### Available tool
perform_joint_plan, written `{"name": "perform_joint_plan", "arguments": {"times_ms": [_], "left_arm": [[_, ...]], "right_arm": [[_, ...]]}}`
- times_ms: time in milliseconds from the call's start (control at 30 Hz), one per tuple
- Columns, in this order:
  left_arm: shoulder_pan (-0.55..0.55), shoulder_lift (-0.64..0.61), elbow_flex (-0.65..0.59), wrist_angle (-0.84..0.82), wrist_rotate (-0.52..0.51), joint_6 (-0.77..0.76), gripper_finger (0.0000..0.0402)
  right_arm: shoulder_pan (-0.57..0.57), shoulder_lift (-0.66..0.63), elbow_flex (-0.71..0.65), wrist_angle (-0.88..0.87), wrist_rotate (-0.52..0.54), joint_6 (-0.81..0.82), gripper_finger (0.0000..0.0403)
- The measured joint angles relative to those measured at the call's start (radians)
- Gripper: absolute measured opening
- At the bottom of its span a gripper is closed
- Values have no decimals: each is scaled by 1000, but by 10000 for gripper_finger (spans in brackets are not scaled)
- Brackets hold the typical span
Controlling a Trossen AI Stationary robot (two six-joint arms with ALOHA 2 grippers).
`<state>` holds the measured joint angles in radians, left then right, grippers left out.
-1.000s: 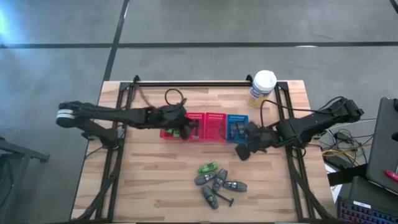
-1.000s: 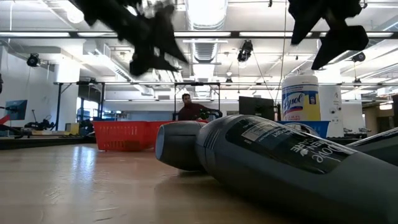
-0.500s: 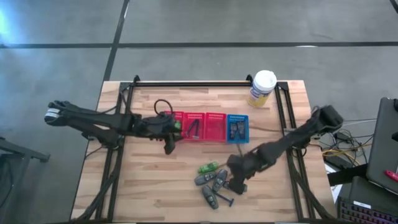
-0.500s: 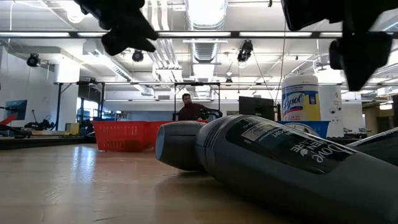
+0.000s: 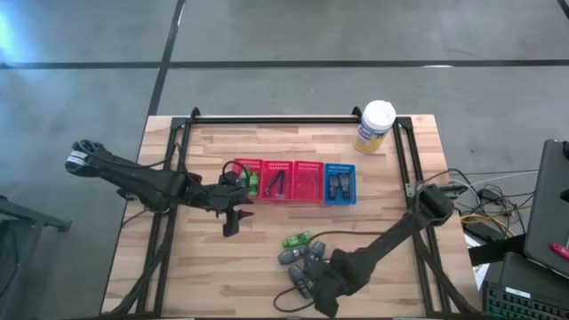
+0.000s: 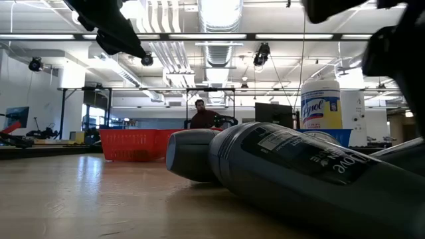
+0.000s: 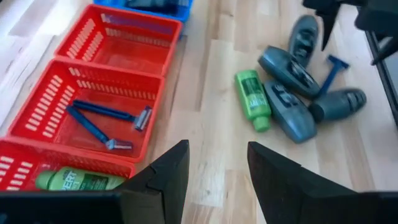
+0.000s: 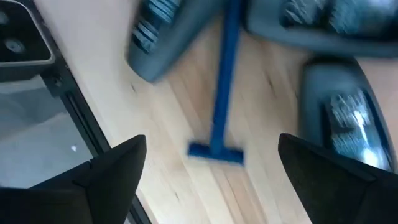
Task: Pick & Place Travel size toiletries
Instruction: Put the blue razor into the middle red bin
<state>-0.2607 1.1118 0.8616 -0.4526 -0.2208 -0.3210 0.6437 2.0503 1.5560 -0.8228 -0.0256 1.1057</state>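
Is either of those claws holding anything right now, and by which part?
No, nothing is held. The right gripper hangs open over a blue razor in the loose pile. The left gripper is empty too, near the red baskets.

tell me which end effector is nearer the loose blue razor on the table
Right. The right end effector hangs open directly over the razor in the pile. The left end effector is off by the red baskets, well away.
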Motion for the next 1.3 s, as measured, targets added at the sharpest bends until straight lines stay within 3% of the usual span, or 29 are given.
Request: {"name": "perform_joint_plan", "arguments": {"times_ms": [200,467,800,967,1133,1300], "left_arm": [[-31,0,0,-9,0,22,167],[-64,0,-13,-20,-1,24,167],[-64,0,-69,-5,-5,-4,167],[-64,-2,-73,10,-5,-14,167],[-64,-11,-73,20,-5,-15,167],[-64,-19,-73,24,-44,-12,167]], "right_arm": [[0,83,115,-20,-1,-73,318],[-3,107,124,-38,1,-86,256],[-13,131,102,-50,43,-131,253],[-20,158,92,-40,38,-157,230],[-24,158,90,-47,15,-139,178],[-25,149,86,-54,4,-113,91]]}}
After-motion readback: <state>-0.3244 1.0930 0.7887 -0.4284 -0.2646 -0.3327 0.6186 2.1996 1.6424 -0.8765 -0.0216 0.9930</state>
